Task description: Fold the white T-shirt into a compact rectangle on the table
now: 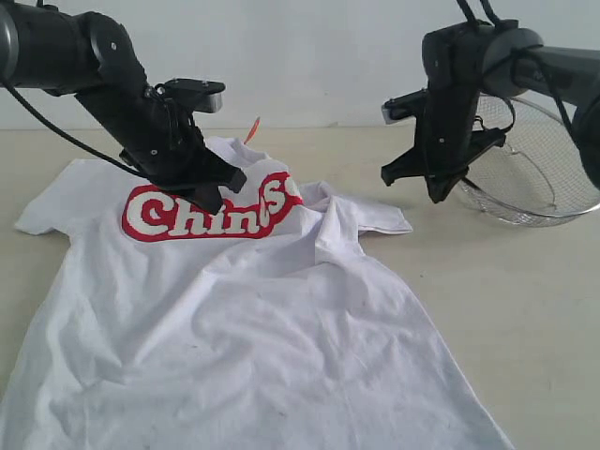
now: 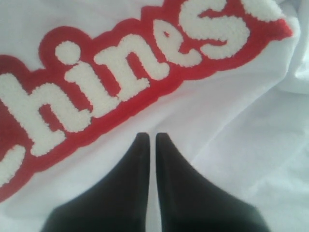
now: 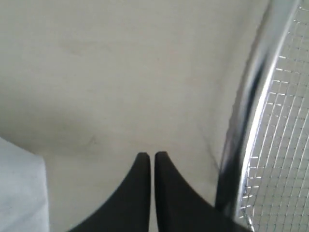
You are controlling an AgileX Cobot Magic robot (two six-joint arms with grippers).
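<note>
Soft, even, fairly bright light; faint shadows under both arms; exterior view slightly grainy; wrist views blurred, the wire-mesh basket [image 3: 277, 145] rim smeared.

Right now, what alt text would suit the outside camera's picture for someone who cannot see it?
A wrinkled white short-sleeved T-shirt with red-outlined lettering lies spread on a pale beige table. The black left gripper, shut, is low over the lettering; the right gripper, shut, hangs beside a round wire-mesh metal basket.
</note>
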